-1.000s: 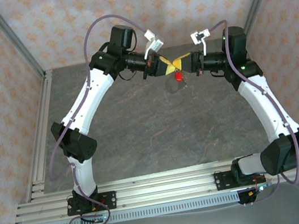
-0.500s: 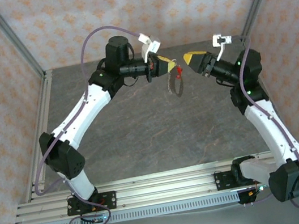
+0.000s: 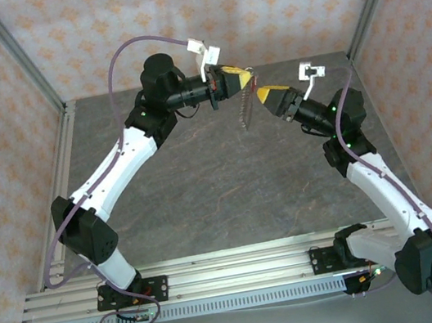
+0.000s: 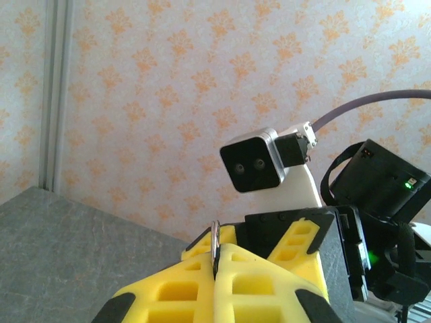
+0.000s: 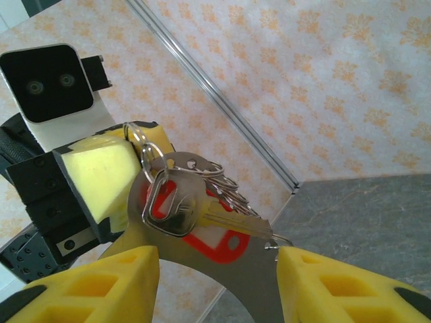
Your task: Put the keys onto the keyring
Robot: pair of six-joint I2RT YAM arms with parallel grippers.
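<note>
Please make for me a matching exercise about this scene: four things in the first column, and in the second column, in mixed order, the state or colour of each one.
Column one
1. left pincer
2. right pincer
3. silver key
4. table

Column two
A. open, nothing gripped
B. grey, with a stone pattern
C. shut on the metal ring
D. hanging from the ring, above the table

Right pairs: 1-C, 2-A, 3-D, 4-B

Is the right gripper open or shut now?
Open. The right gripper has its two yellow fingers well apart in its wrist view; the keyring with the keys, hanging from the left gripper, shows in the gap.
</note>
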